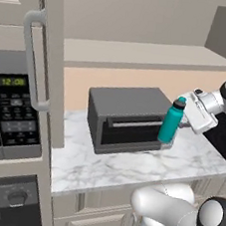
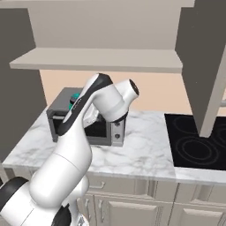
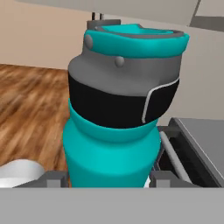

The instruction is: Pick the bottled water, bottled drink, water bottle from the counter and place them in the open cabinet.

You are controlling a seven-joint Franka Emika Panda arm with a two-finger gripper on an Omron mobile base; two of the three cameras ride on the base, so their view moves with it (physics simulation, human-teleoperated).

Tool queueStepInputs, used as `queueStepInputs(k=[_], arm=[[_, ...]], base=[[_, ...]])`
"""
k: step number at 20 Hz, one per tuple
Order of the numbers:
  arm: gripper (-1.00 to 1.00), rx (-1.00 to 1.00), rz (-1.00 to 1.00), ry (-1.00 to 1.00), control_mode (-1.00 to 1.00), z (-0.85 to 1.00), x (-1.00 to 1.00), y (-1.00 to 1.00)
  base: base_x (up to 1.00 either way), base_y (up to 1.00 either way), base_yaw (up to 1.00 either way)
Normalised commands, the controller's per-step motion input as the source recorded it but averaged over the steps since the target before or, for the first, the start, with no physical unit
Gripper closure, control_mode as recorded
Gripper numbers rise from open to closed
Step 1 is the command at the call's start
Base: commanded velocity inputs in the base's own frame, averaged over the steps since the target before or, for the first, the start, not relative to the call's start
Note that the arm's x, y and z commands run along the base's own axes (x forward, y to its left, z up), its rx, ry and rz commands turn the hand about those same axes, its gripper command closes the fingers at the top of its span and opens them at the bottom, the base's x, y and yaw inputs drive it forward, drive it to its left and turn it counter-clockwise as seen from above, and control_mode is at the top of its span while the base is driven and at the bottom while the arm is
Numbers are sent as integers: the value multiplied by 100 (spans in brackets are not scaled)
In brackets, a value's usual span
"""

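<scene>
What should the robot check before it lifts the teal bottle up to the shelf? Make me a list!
1. Water bottle between the fingers of the gripper: ok, the hand view shows a finger on each side.
2. Bottle upright: ok, tilted only slightly.
3. Firm grip: cannot tell.
4. Bottle off the counter: cannot tell, its base sits low by the toaster oven.
5. Open cabinet shelf has bare room: ok.
6. Toaster oven close beside the bottle: not ok, lift straight up first.
</scene>
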Motion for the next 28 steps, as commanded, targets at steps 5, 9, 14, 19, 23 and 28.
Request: queueStepInputs(k=[5, 9, 14, 19, 23, 28], arm=[[100, 0, 0, 0, 100, 0, 0, 0], [100, 0, 0, 0, 100, 0, 0, 0], [100, 0, 0, 0, 100, 0, 0, 0], [100, 0, 0, 0, 100, 0, 0, 0], [100, 0, 0, 0, 100, 0, 0, 0], [100, 0, 0, 0, 100, 0, 0, 0]], base=[[14, -20, 23], [22, -27, 17], [31, -31, 13], [43, -23, 9], [42, -5, 3], [4, 1, 0]])
